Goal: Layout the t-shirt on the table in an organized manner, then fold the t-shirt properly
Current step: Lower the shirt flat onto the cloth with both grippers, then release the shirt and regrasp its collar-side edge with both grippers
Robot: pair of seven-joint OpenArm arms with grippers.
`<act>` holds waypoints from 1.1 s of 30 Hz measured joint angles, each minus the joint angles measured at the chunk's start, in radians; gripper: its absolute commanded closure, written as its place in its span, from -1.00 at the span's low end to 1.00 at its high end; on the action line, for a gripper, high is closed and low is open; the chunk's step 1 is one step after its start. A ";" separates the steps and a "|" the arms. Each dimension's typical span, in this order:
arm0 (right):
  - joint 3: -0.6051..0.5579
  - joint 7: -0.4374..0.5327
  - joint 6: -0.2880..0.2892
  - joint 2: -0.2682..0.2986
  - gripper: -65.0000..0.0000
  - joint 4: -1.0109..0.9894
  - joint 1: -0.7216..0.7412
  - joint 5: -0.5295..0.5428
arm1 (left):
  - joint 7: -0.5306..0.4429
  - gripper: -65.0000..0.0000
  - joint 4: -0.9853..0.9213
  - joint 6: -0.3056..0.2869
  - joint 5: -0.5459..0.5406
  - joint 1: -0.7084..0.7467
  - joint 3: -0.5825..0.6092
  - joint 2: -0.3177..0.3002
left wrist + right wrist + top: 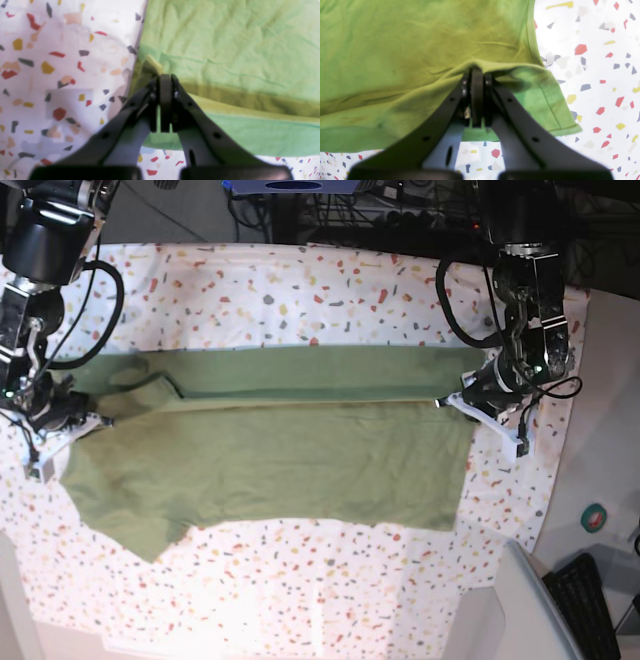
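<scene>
The olive-green t-shirt (270,450) lies spread across the speckled table (300,290), with a long fold line running along its far part. My left gripper (445,401), on the base view's right, is shut on the shirt's edge at that fold. In the left wrist view the left gripper (160,75) pinches a small tuck of the shirt (225,37) over the table (62,75). My right gripper (100,420), on the base view's left, is shut on the shirt near a sleeve. In the right wrist view the right gripper (476,68) holds a raised fold of the shirt (395,50) above the table (595,75).
A plain grey-white surface (600,430) borders the table on the right. A keyboard (590,600) and a small round object (595,518) lie there, with a white box edge (525,605) at the front right. Cables and dark equipment (380,210) run behind the table.
</scene>
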 measured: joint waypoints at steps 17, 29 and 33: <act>0.228 0.093 0.000 -0.150 -0.14 0.301 -0.151 0.017 | -0.008 -1.00 0.145 -0.180 -0.058 0.013 -0.304 0.114; 0.457 0.101 -0.010 -0.180 -0.35 0.130 -0.346 0.607 | -0.012 -1.00 -0.011 -0.223 -0.377 0.193 -0.441 0.109; 0.454 0.104 -0.013 -0.138 -0.35 -0.048 -0.302 0.610 | -0.023 -1.00 -0.064 -0.223 -0.378 0.188 -0.410 0.108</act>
